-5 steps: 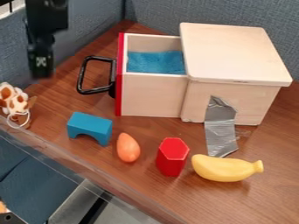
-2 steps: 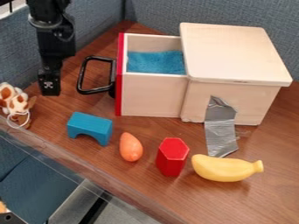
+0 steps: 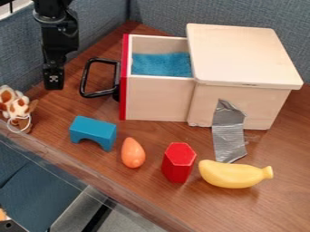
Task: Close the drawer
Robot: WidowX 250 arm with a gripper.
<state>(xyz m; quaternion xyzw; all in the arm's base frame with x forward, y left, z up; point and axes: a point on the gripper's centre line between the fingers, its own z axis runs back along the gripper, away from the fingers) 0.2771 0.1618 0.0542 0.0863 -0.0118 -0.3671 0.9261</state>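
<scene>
In the camera view, the black two-finger gripper point(image 3: 53, 80) hangs at the upper left, near the black D-shaped handle point(image 3: 84, 81) but apart from it; whether its jaws stand apart or together, I cannot tell. The pale wooden drawer point(image 3: 157, 99) with a red front point(image 3: 123, 97) sticks out, open, from the left side of the light wooden box point(image 3: 242, 54), blue material point(image 3: 162, 64) inside it. In front lie a blue arched block point(image 3: 93, 129), a smooth orange rounded object point(image 3: 132, 152), an upright red hexagonal block point(image 3: 178, 163) and a yellow toy banana point(image 3: 233, 175).
</scene>
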